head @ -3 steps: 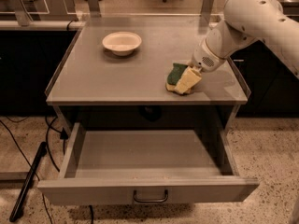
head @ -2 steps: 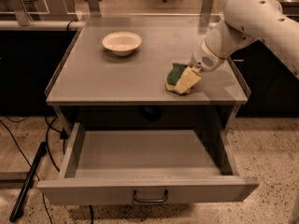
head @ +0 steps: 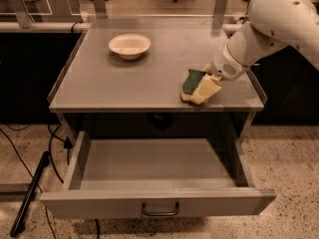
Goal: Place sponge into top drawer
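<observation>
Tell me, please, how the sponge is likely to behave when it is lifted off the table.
The sponge, foam under a scouring top, probably squashes and weighs little. Flat and blocky, it should not roll. The end effector sits over its right side, so it may tilt when lifted.

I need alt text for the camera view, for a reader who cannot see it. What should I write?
The robot's hand touches a green and yellow sponge near the front right edge of a grey table, above the top drawer, which stands pulled open. A cream bowl sits toward the back of the table.
</observation>
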Controlling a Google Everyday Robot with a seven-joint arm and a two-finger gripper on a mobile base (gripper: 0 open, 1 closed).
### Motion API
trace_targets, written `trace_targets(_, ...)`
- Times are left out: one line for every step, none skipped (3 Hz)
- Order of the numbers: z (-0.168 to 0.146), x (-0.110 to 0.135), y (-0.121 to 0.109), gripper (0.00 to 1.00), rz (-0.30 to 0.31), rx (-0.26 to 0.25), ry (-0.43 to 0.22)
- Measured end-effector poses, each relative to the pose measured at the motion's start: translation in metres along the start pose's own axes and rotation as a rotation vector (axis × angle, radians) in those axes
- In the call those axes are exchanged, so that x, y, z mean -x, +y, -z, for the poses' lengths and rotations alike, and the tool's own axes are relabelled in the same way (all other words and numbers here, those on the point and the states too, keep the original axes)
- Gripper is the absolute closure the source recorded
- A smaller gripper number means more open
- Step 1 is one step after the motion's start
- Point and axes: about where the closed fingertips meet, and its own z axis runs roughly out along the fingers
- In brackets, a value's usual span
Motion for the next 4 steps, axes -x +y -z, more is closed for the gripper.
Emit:
trace_targets(0.022,-0.004,0.026,1.0,0.026,-0.004,-0.017)
trace_targets(0.043,-0.009,0.058,1.0,0.056,0.018,-0.042)
trace_targets(0.055,-0.012,0.098,1.0,0.094,0.109,-0.08)
trace_targets(0.059,-0.012,0.115,1.0,0.108,0.158,-0.093)
